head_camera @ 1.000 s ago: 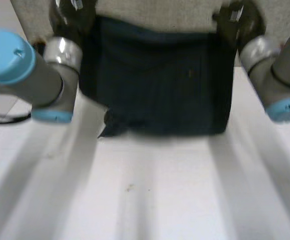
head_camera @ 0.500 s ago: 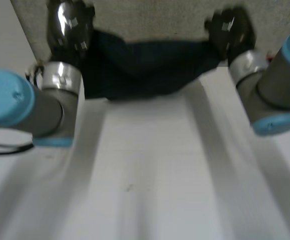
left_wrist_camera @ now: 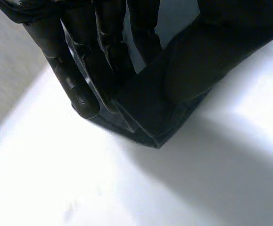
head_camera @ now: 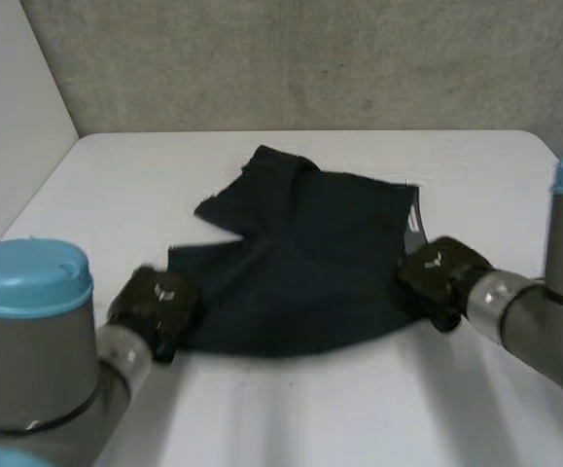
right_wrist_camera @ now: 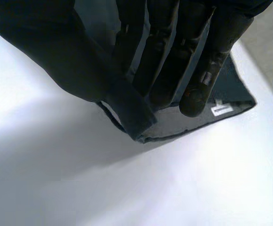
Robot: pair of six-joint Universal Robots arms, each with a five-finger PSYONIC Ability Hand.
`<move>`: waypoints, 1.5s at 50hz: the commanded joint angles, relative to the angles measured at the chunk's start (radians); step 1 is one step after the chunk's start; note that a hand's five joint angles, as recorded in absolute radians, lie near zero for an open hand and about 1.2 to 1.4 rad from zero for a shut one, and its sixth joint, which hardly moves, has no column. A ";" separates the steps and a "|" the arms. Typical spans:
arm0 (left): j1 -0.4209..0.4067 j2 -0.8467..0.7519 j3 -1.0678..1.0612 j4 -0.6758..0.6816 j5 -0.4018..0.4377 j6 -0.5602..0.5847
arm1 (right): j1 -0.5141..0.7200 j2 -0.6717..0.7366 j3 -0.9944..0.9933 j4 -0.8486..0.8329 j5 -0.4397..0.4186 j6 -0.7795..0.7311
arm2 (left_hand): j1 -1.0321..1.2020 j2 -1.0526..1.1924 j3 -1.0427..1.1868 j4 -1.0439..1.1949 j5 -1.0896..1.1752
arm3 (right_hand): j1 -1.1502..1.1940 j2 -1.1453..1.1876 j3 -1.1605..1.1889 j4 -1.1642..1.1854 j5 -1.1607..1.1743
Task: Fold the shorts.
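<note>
Left robot hand [head_camera: 155, 304] pinches the near-left corner of the dark shorts [head_camera: 300, 263] between thumb and fingers. My right robot hand [head_camera: 439, 280] clamps the near-right corner. The shorts lie rumpled mid-table [head_camera: 359, 418]. They look light and limp, so I judge the corners the surest hold.

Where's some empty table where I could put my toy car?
Bare table lies in front of the shorts, and behind them up to the wall. It's crowded at the shorts' near corners, where the left robot hand and right robot hand pinch the cloth.
</note>
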 commanded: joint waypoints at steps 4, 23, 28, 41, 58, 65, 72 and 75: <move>-0.184 0.336 -0.184 -0.274 -0.105 0.049 | -0.046 -0.337 0.187 0.332 -0.028 -0.237 | 0.276 0.197 0.204 0.193 0.217 | 0.427 0.221 0.215 0.205 0.228; -0.080 -0.018 0.110 0.242 -0.100 0.135 | -0.097 -0.186 0.094 0.037 -0.025 -0.122 | 0.276 0.197 0.204 0.193 0.217 | 0.427 0.221 0.215 0.205 0.228; -0.074 -0.199 0.274 0.448 -0.098 0.181 | -0.074 -0.075 -0.009 -0.097 0.053 -0.106 | 0.276 0.197 0.204 0.193 0.217 | 0.427 0.221 0.215 0.205 0.228; -0.003 -0.638 0.690 0.646 0.010 0.317 | -0.029 0.311 -0.282 -0.542 0.081 -0.160 | 0.276 0.197 0.204 0.193 0.217 | 0.427 0.221 0.215 0.205 0.228; -0.008 -0.724 0.703 0.888 0.130 0.311 | -0.031 0.393 -0.393 -0.598 0.092 -0.108 | -0.946 -1.024 -1.018 -1.029 -1.005 | -0.795 -1.001 -1.007 -1.017 -0.994; -0.006 -0.497 0.509 0.875 0.080 0.212 | -0.038 0.137 -0.296 -0.419 0.089 0.116 | -0.946 -1.024 -1.018 -1.029 -1.005 | -0.795 -1.001 -1.007 -1.017 -0.994; -0.003 -0.232 0.330 0.598 0.078 -0.103 | -0.083 0.057 -0.252 -0.018 0.075 0.214 | -0.946 -1.024 -1.018 -1.029 -1.005 | -0.795 -1.001 -1.007 -1.017 -0.994; -0.002 -0.170 0.327 0.357 0.084 -0.253 | -0.103 0.049 -0.184 0.036 0.041 0.239 | -0.946 -1.024 -1.018 -1.029 -1.005 | -0.795 -1.001 -1.007 -1.017 -0.994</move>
